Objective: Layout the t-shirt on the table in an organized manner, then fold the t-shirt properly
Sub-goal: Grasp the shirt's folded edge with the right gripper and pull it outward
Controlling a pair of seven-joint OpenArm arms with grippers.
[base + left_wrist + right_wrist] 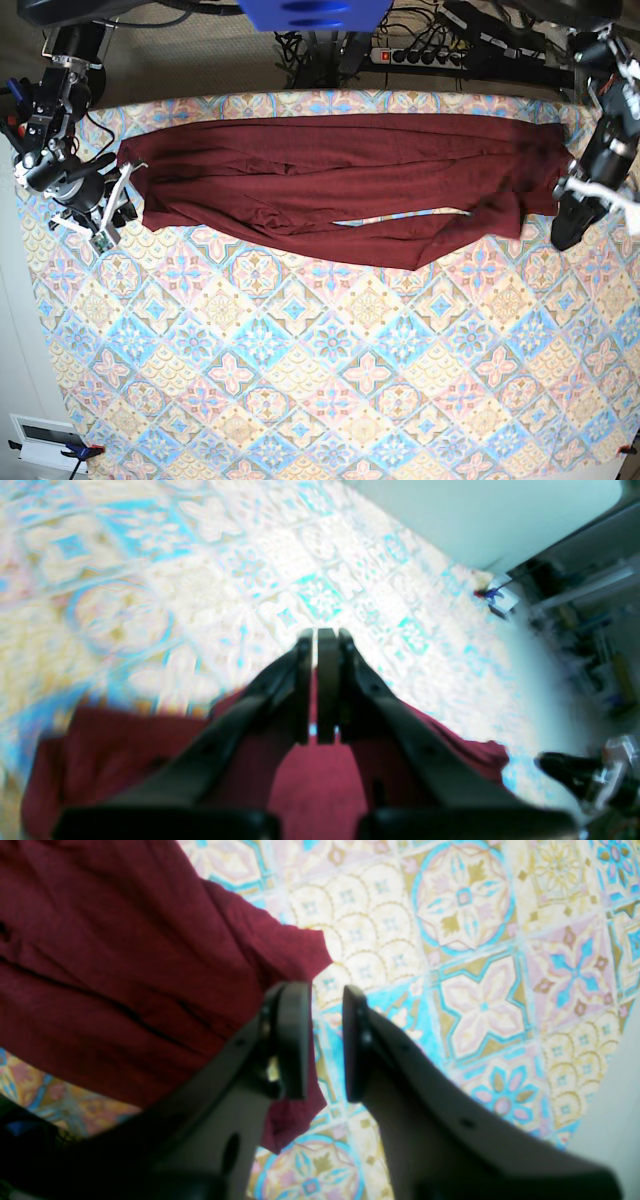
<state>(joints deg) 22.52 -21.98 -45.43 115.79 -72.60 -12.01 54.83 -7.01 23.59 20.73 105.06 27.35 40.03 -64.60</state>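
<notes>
The dark maroon t-shirt (330, 180) lies stretched in a long, wrinkled band across the far part of the patterned table (330, 380). My left gripper (562, 238) is at the shirt's right end. In the left wrist view its fingers (316, 632) are pressed together, and the t-shirt (315, 785) lies below them. My right gripper (120, 205) is at the shirt's left end. In the right wrist view it stands open (324, 995), with the t-shirt's edge (100, 965) beside the left finger and the table (475, 990) showing through the gap.
A power strip (450, 52) and cables lie behind the table's far edge. A blue block (315, 12) hangs at top centre. A small white box (45, 435) sits off the table's near left corner. The table edge runs close to both grippers.
</notes>
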